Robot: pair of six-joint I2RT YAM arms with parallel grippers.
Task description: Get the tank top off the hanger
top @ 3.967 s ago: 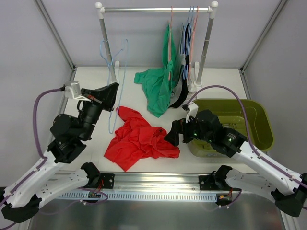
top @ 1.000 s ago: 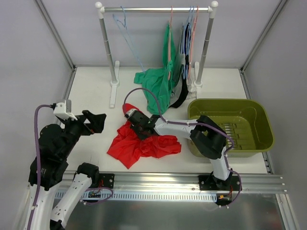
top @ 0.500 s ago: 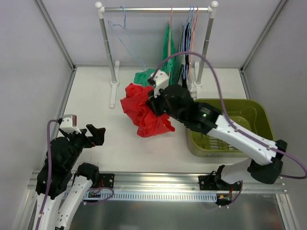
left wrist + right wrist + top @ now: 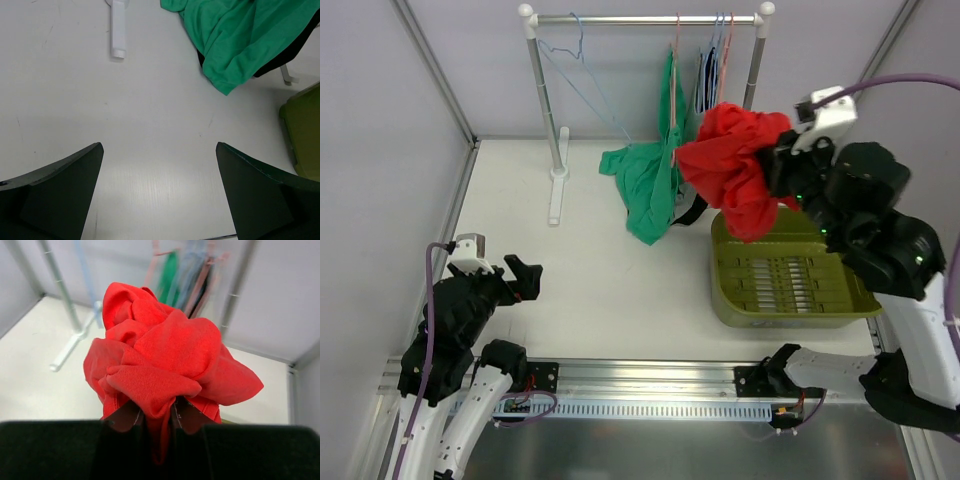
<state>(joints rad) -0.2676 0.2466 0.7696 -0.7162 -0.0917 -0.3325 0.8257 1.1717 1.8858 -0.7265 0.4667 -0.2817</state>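
Note:
The red tank top point(image 4: 735, 160) hangs bunched in the air over the left end of the green bin point(image 4: 790, 285). My right gripper point(image 4: 782, 168) is shut on it. In the right wrist view a fold of the red tank top point(image 4: 160, 355) is pinched between the two fingers of the right gripper point(image 4: 159, 416). An empty light blue hanger point(image 4: 585, 80) hangs at the left end of the rack rod point(image 4: 640, 19). My left gripper point(image 4: 525, 275) sits low at the table's front left, and the left wrist view shows the left gripper point(image 4: 159, 147) open over bare table.
More garments hang on hangers at the rack's right end; a green one point(image 4: 645, 185) trails onto the table, also seen as the green cloth point(image 4: 240, 35). The rack's white foot point(image 4: 118, 25) stands at the back left. The bin corner point(image 4: 305, 130) lies to the right.
My right arm has lifted the red tank top off the table and swung it up and right, over the bin. The left arm has moved lower, and its gripper has opened.

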